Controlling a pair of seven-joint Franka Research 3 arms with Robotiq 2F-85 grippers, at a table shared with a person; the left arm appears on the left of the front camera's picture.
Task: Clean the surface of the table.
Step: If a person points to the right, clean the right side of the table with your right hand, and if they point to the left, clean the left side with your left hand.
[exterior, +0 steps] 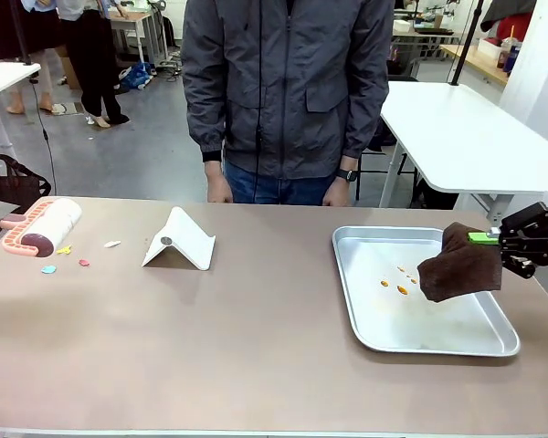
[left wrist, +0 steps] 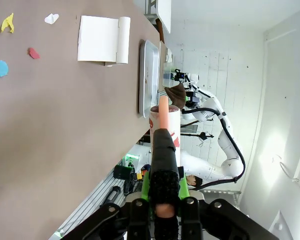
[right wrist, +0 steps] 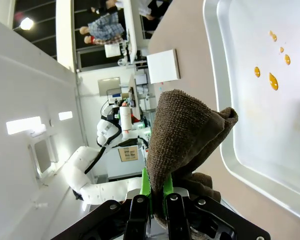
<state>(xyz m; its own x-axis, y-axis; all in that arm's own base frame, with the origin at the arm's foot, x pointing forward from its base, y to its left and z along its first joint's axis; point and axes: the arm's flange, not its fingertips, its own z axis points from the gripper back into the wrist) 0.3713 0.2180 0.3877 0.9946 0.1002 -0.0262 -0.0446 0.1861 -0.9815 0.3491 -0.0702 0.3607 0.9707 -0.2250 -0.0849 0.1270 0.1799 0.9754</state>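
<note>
Counter (exterior: 256,356) spans the foreground between robot and person. The left tool (left wrist: 162,165) is clamped on the pink handle of a lint roller (exterior: 44,226) at the counter's left end, near coloured scraps (exterior: 84,263). The right tool (exterior: 493,242) pinches a brown cloth (exterior: 457,266) over the steel tray (exterior: 438,328). Likely hazards: a glancing roller pass may flick scraps off the edge, and the drooping cloth may drag the tray's orange drops (exterior: 402,289) onto the counter.

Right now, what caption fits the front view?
Right gripper holds a brown cloth over orange drips in the steel tray.
</note>
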